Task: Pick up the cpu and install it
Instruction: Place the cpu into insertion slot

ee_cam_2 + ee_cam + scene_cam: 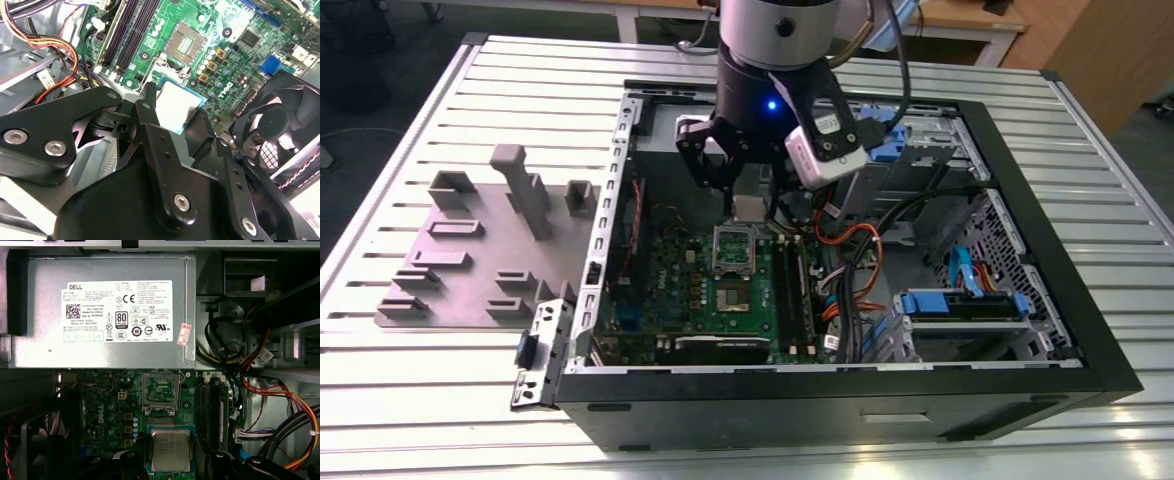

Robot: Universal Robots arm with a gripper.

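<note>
Gripper [747, 203]: the jaws are closed on two sides of the cpu [171, 450], so the chip hangs flat.
Cpu: it is held above the board [670, 290], metal top up, not yet seated.
Socket [161, 390]: it is open with bare contacts, near the cpu and apparently ready to receive it.
Case [854, 405]: it lies on its side, so the board is reachable from above.

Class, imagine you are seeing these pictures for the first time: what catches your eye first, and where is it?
The black gripper hangs inside the open computer case, shut on the cpu above the green motherboard. In the first wrist view the empty socket lies between that chip and the grey power supply with its white label.
</note>
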